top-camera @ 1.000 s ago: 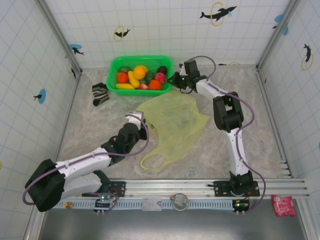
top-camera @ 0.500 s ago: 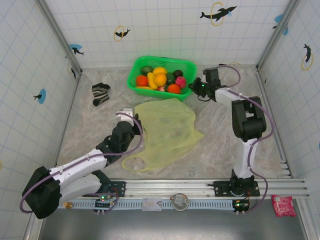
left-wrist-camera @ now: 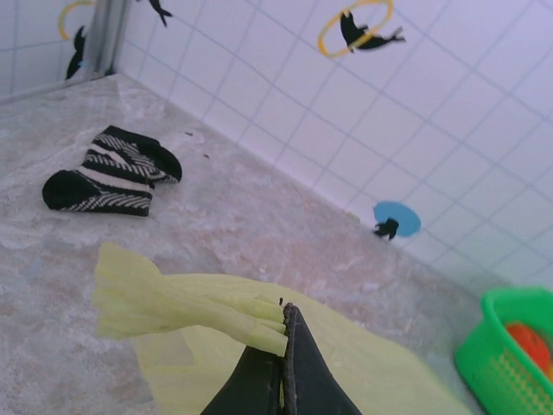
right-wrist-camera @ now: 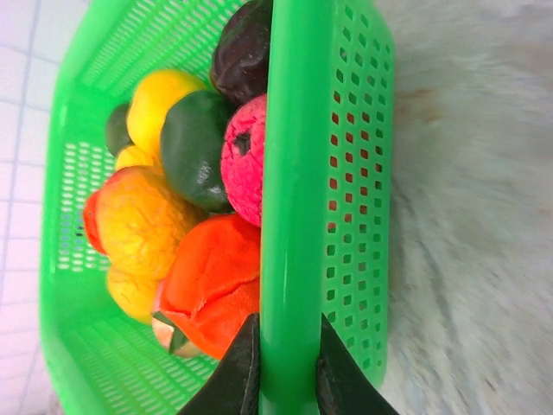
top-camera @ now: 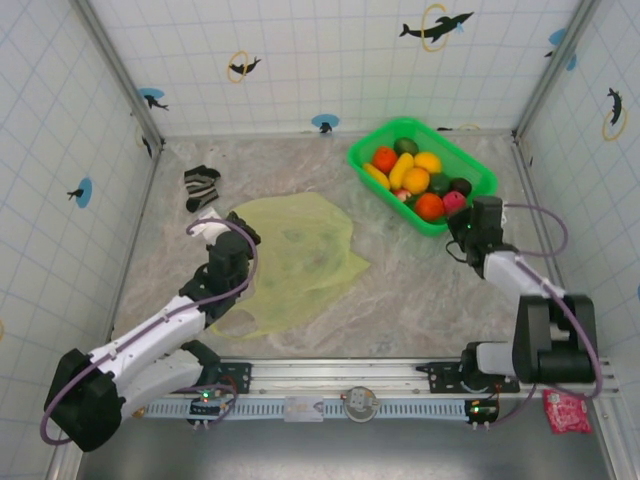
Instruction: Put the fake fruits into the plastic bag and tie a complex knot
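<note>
Left gripper (left-wrist-camera: 284, 316): fingers pressed together, pinching a gathered, pleated fold of the plastic bag (top-camera: 300, 255). The fold sticks out to the left past the fingertips.
Right gripper (right-wrist-camera: 288, 333): clamped on the rim of the green basket (right-wrist-camera: 289, 173), with one finger on the fruit side and the other on the perforated outer wall.
Plastic bag: pale yellow and translucent, held up by one corner, the rest spread on the worktop (top-camera: 400, 290), left of centre. Its far-left corner is at the left gripper, and a loop handle lies at its near edge beside the left arm.
Fake fruits (top-camera: 415, 180): heaped together inside the basket, well apart from the bag. The right wrist view shows orange, yellow, dark green, pink-red and dark brown pieces, the orange and pink-red ones against the gripped rim.
Green basket: far right of the worktop, turned at an angle, its near corner at the right gripper.
Sock (top-camera: 201, 187): striped black and white, far left of the worktop, near the bag's held corner but not touching it.
</note>
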`<state>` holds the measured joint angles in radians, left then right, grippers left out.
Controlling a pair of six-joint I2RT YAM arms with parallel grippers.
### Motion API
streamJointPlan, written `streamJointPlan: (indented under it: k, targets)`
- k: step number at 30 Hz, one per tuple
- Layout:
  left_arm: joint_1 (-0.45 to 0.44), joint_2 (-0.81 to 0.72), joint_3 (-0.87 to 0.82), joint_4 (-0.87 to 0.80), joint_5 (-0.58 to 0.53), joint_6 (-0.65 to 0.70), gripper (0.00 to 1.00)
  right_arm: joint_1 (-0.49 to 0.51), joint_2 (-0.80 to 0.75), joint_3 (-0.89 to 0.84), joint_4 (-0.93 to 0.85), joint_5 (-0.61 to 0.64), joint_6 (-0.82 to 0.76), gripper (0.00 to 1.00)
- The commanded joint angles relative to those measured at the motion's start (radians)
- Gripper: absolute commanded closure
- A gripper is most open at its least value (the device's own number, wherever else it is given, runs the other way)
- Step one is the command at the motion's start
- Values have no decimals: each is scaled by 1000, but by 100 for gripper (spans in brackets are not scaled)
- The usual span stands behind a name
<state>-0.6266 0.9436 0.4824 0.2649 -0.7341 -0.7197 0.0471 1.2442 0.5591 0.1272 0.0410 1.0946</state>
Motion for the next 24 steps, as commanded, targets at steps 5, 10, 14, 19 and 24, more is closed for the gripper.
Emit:
streamJointPlan:
  k: [5, 10, 14, 19, 24]
  targets:
    - [8, -32, 14, 42, -124, -155, 100, 43, -372, -223, -200, 250, 155, 100]
    - [8, -11, 23, 84, -122, -176, 100, 111, -569, -333, -315, 309, 241, 100]
    - [8, 5, 15, 200, -76, -136, 100, 128, -631, -387, -302, 270, 211, 75]
    - [8, 15, 38, 236, -21, -98, 100, 137, -672, -310, -394, 317, 69, 41]
    - [8, 4, 27, 253, 8, -79, 100, 145, -698, -237, -480, 336, -16, 31]
